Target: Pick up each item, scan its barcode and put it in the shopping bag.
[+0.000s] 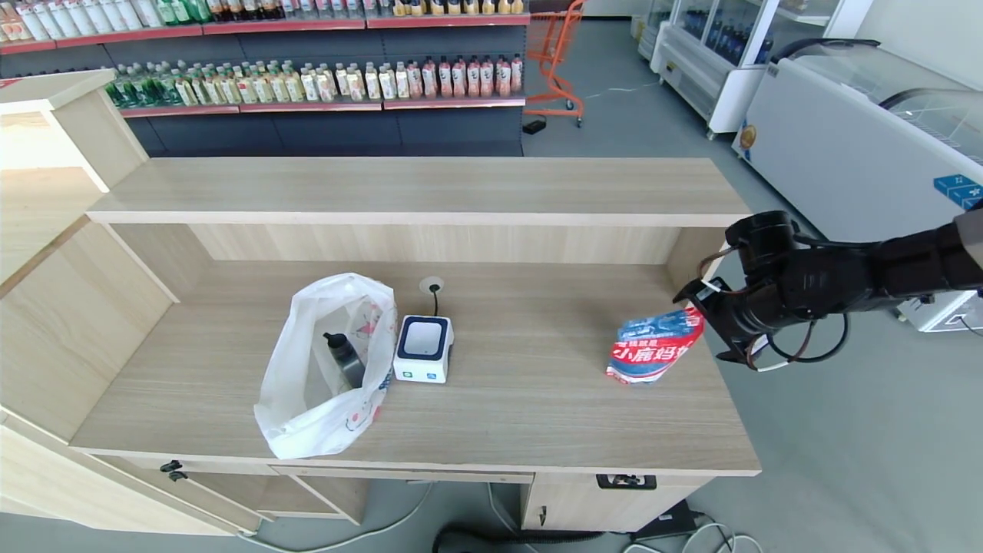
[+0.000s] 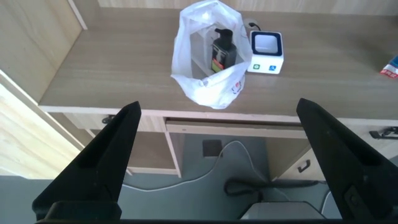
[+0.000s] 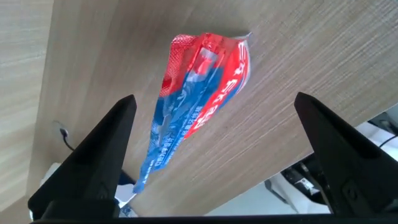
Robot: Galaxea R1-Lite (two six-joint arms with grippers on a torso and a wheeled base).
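Observation:
A blue and red pouch (image 1: 653, 347) sits on the wooden counter (image 1: 507, 399) near its right end. My right gripper (image 1: 708, 326) hovers just to the right of it, open, with the pouch (image 3: 199, 93) in line with the gap between its fingers (image 3: 93, 162) and not held. The white shopping bag (image 1: 315, 384) stands open at the left with a dark pump bottle (image 1: 344, 357) inside. A white scanner (image 1: 423, 348) stands beside the bag. My left gripper (image 2: 217, 168) is open and holds nothing, off the counter's front edge; its view shows the bag (image 2: 208, 74) and the scanner (image 2: 267, 51).
A raised wooden ledge (image 1: 415, 188) runs along the counter's back, with side walls at both ends. A cable hole (image 1: 431, 285) lies behind the scanner. Shelves of bottles (image 1: 307, 81) and freezers (image 1: 845, 138) stand in the room beyond. Bare counter lies between scanner and pouch.

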